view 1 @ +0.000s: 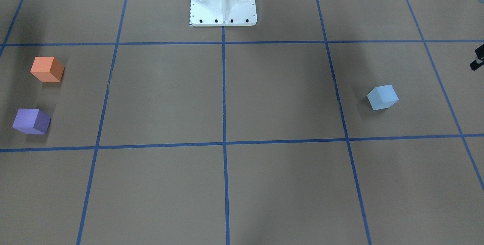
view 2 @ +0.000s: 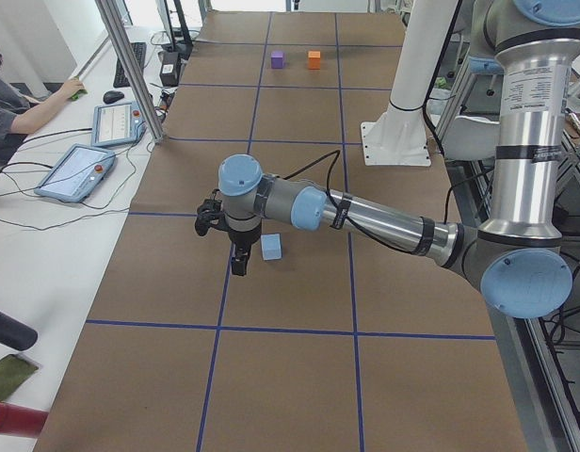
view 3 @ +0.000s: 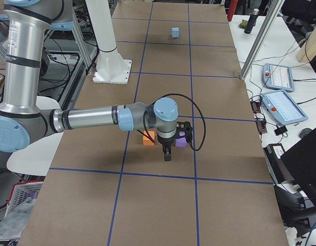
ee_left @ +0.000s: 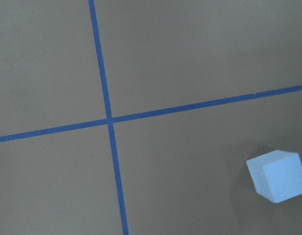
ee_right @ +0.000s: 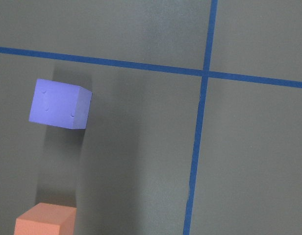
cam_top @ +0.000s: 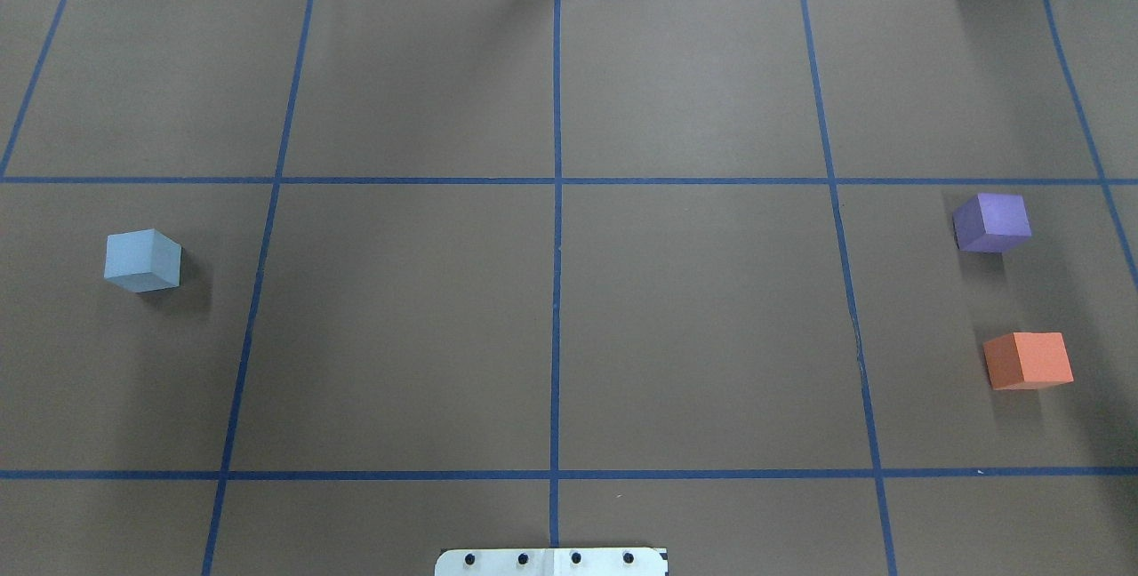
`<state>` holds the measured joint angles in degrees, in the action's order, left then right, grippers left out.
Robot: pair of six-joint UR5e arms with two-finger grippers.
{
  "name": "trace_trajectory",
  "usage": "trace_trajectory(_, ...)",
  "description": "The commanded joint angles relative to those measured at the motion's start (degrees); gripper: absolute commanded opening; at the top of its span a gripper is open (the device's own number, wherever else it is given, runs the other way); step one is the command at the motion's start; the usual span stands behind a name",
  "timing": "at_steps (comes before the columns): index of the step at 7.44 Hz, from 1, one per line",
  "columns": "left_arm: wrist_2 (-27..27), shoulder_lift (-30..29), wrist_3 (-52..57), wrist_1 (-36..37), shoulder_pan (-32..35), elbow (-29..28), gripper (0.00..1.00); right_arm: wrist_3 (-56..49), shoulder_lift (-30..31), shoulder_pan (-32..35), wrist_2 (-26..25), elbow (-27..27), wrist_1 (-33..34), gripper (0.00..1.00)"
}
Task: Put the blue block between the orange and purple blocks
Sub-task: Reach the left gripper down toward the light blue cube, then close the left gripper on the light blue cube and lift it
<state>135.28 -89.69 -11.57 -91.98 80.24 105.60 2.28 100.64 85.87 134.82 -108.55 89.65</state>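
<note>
Near the right edge of the bench [view 1: 280, 97], the front-facing view shows the blue block [view 1: 382, 97] resting alone. The orange block [view 1: 47, 69] and purple block [view 1: 31, 121] sit near the left edge, apart from each other. Orange is nearer the robot-side edge.

Overhead view: the blue block lies well apart from both other blocks, across the full width of the bench.

Left side view: the left gripper [view 2: 238, 266] hangs fingers-down just beside the blue block, toward the operator-side edge, without contact. Its finger spread cannot be determined.

Right side view: the right gripper [view 3: 167, 155] hangs fingers-down near the orange and purple blocks. Its finger spread cannot be determined either.

Left wrist view: the blue block appears near a crossing of tape lines [ee_left: 110, 121].

Right wrist view: the purple and orange blocks appear separated, each flat on the bench.
</note>
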Motion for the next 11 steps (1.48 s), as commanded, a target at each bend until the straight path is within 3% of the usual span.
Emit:
trace_trajectory(1, -0.2, 0.7, -11.9, -5.4, -5.8, -0.7, 1.0, 0.0, 0.0, 0.0, 0.0, 0.0, 0.0, 1.0)
trace_trajectory(3, -2.6, 2.2, -27.1, -13.6, -13.9, -1.0, 1.0, 0.0, 0.0, 0.0, 0.1, 0.0, 0.0, 1.0)
trace_trajectory(4, -8.1, 2.3, -35.5, -19.0, -19.5, -1.7, 1.0, 0.0, 0.0, 0.0, 0.1, 0.0, 0.0, 1.0)
trace_trajectory(6, -10.2, 2.1, -40.8, -26.5, -24.9, -6.0, 1.0, 0.0, 0.0, 0.0, 0.0, 0.0, 0.0, 1.0)
trace_trajectory(11, -16.1, -0.5, -42.7, -27.6, -30.9, -9.1, 0.98, -0.1, 0.0, 0.0, 0.0, 0.0, 0.0, 1.0)
